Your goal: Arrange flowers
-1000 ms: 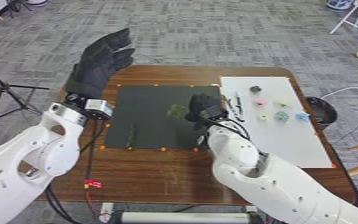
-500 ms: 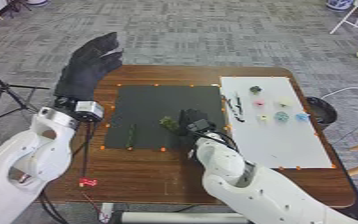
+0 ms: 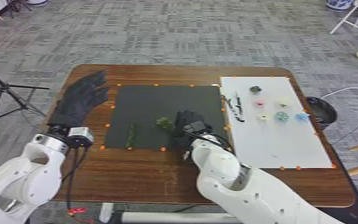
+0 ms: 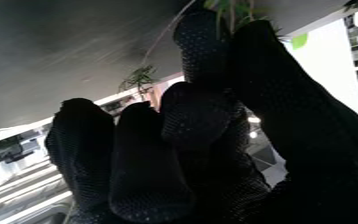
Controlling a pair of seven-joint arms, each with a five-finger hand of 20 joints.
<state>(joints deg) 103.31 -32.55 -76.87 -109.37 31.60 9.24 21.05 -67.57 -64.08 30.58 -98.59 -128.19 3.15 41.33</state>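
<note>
Pinching green sprig (image 3: pixel 164 123), right hand (image 3: pixel 190 121), wrist view baring fingertip grip, left hand (image 3: pixel 79 101) relaxed

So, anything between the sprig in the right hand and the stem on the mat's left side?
Nothing visible. In the head view, the dark mat runs from the green sprig, pinched in the right hand, across to the long stem.

Left hand (image 3: pixel 79 100): you have it farther left and drawn back.
Right hand (image 3: pixel 190 120): you bring it left and nearer yourself.
Green sprig (image 3: pixel 164 123): moves the same way.
</note>
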